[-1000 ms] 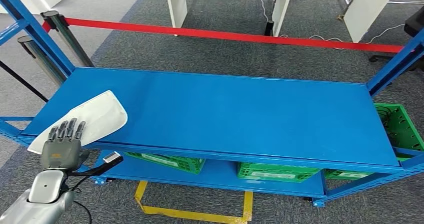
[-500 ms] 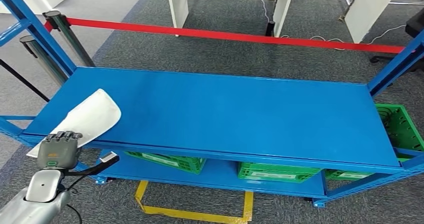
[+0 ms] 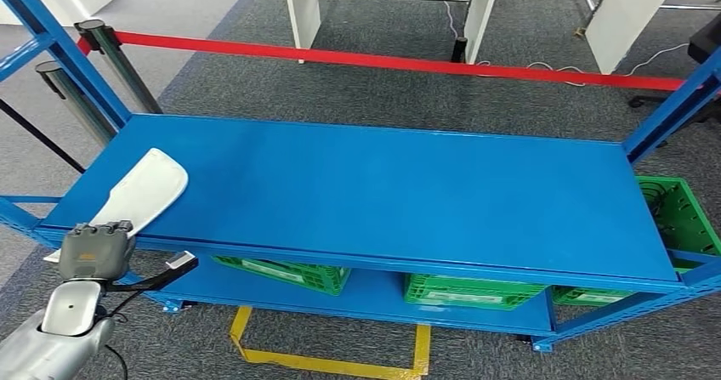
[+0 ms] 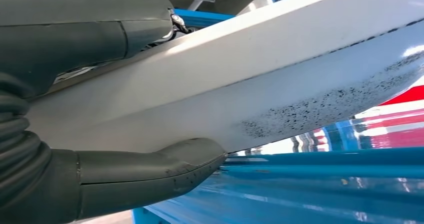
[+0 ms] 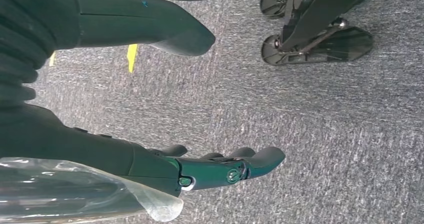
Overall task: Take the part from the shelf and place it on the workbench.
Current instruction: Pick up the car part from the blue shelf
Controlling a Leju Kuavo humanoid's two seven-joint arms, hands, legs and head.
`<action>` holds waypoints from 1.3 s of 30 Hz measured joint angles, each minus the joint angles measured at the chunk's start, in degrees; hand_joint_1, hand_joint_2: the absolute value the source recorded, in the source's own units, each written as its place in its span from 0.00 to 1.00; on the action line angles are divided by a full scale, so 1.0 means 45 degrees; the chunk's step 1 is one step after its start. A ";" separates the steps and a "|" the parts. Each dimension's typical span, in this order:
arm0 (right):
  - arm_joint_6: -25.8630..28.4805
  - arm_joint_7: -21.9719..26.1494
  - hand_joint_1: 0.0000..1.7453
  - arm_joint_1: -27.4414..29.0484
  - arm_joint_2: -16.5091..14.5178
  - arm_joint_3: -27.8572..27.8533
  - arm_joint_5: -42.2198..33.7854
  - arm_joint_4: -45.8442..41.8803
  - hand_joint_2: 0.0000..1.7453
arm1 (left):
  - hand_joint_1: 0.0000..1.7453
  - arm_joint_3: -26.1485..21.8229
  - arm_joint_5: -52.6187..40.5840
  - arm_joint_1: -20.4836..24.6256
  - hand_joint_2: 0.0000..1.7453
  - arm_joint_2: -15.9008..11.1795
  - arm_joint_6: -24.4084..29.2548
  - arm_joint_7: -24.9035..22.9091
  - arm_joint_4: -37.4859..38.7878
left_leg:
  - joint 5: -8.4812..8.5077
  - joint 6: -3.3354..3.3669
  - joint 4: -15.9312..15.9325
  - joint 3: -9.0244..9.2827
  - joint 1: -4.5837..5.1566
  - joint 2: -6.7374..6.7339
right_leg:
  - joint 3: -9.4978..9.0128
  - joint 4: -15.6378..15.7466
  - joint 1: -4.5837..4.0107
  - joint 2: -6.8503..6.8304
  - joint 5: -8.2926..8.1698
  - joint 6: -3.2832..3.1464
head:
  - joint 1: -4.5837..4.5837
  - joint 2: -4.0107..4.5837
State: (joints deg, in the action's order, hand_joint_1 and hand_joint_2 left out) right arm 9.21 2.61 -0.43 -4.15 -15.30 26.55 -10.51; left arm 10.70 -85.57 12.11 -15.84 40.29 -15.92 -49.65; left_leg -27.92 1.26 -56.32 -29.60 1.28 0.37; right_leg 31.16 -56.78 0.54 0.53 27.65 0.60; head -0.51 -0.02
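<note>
A flat white part [image 3: 146, 189] with a rounded far end lies at the left front corner of the blue shelf [image 3: 383, 184], its near end over the shelf's edge. My left hand [image 3: 93, 250] grips that near end, fingers curled over the top. In the left wrist view the white part [image 4: 280, 78] is clamped between the thumb [image 4: 165, 166] and the fingers [image 4: 100, 28]. My right hand [image 5: 220, 166] hangs over grey carpet, fingers apart and holding nothing.
Green crates [image 3: 472, 291] sit on the lower shelf and another green crate [image 3: 680, 214] at the right end. Blue uprights [image 3: 51, 48] frame the shelf. A red barrier belt [image 3: 383, 59] on posts runs behind it. Yellow tape [image 3: 332, 365] marks the floor.
My left hand has closed its fingers over the white part's near end and moved slightly left. The part has tilted and slid toward the shelf's left front corner.
</note>
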 joint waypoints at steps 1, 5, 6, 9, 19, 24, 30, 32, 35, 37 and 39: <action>0.0001 -0.0005 0.00 -0.0003 0.0000 0.0000 0.0004 0.0000 1.00 | 1.00 0.0022 0.0000 0.0007 1.00 -0.0010 0.0001 0.0011 0.0010 | 0.0001 -0.0001 0.0000 0.0000 0.0000 0.0000 | 0.0000 0.0000 0.0000 0.0001 -0.0002 0.0000 | -0.0001 0.0000; -0.0002 -0.0019 0.00 -0.0004 0.0000 0.0000 0.0040 0.0000 1.00 | 1.00 0.0046 0.0000 0.0008 1.00 -0.0016 0.0009 0.0262 0.0011 | 0.0007 -0.0003 0.0000 0.0000 0.0001 0.0000 | 0.0000 0.0000 0.0001 0.0001 -0.0008 0.0001 | 0.0002 0.0000; -0.0002 -0.0013 0.00 -0.0004 0.0000 0.0000 0.0054 0.0000 1.00 | 1.00 0.0045 0.0001 0.0003 1.00 -0.0011 0.0013 0.0422 0.0005 | 0.0008 -0.0002 0.0000 0.0000 0.0001 0.0000 | -0.0001 0.0000 0.0001 0.0000 -0.0009 0.0002 | 0.0001 0.0000; -0.0002 0.0016 0.00 -0.0005 0.0000 0.0000 0.0091 0.0000 1.00 | 1.00 -0.0001 0.0009 -0.0064 1.00 0.0021 0.0027 0.1096 -0.0124 | 0.0013 0.0000 0.0000 0.0000 0.0001 0.0001 | -0.0002 0.0000 0.0002 -0.0002 -0.0010 0.0003 | 0.0000 0.0000; -0.0007 0.0027 0.00 -0.0004 0.0000 0.0000 0.0108 0.0000 1.00 | 1.00 -0.0174 0.0010 -0.0196 1.00 0.0174 0.0033 0.1455 -0.0389 | 0.0016 0.0000 0.0000 -0.0001 0.0001 0.0000 | -0.0001 0.0000 0.0001 0.0000 -0.0013 0.0002 | 0.0001 0.0000; -0.0007 0.0036 0.00 -0.0004 0.0000 0.0000 0.0109 0.0000 1.00 | 1.00 -0.0273 0.0086 -0.0262 1.00 0.0216 0.0030 0.1833 -0.0510 | 0.0016 0.0000 0.0000 -0.0002 0.0001 0.0000 | 0.0000 0.0000 0.0001 0.0002 -0.0012 0.0002 | 0.0000 0.0000; -0.0004 0.0057 0.00 0.0006 0.0000 -0.0002 0.0128 0.0000 1.00 | 1.00 -0.0995 0.0587 -0.0937 1.00 0.0653 0.0028 0.3803 -0.1780 | 0.0016 -0.0001 -0.0001 -0.0012 0.0002 -0.0015 | 0.0018 0.0000 0.0002 0.0025 -0.0013 0.0002 | 0.0001 0.0000; 0.0007 0.0086 0.00 0.0014 0.0000 -0.0013 0.0128 0.0000 1.00 | 1.00 -0.1301 0.1293 -0.1223 1.00 0.0953 0.0027 0.4684 -0.2453 | 0.0014 0.0000 -0.0002 -0.0020 0.0005 -0.0016 | 0.0024 0.0001 0.0003 0.0025 -0.0013 0.0003 | 0.0000 0.0000; 0.0046 0.0136 0.00 0.0016 0.0000 -0.0086 0.0128 0.0000 1.00 | 1.00 -0.1657 0.2924 -0.1662 1.00 0.1470 0.0024 0.6163 -0.3490 | 0.0010 0.0002 -0.0002 -0.0030 0.0009 -0.0017 | 0.0033 0.0002 0.0006 0.0028 -0.0012 0.0003 | -0.0001 0.0000; 0.0077 0.0181 0.00 0.0031 -0.0001 -0.0174 0.0128 0.0001 1.00 | 1.00 -0.1625 0.4894 -0.2094 1.00 0.1780 0.0005 0.7093 -0.4326 | 0.0003 0.0003 -0.0003 -0.0033 0.0010 -0.0020 | 0.0039 0.0003 0.0008 0.0040 -0.0012 0.0004 | 0.0000 0.0000; 0.0125 0.0231 0.00 0.0063 -0.0007 -0.0270 0.0131 0.0004 1.00 | 1.00 -0.1380 0.7169 -0.2638 1.00 0.2036 -0.0032 0.7863 -0.5340 | -0.0021 0.0025 -0.0038 -0.0044 0.0029 -0.0022 | 0.0043 0.0022 0.0023 0.0043 -0.0022 0.0027 | 0.0005 0.0000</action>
State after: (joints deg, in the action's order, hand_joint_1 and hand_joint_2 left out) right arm 9.78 3.65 -0.15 -4.19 -16.51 27.14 -10.50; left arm 4.49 -53.31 0.24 -6.68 40.15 19.46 -73.68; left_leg -28.01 1.37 -56.49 -29.80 1.41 0.27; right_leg 31.35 -56.68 0.64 0.73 27.55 0.72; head -0.49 -0.02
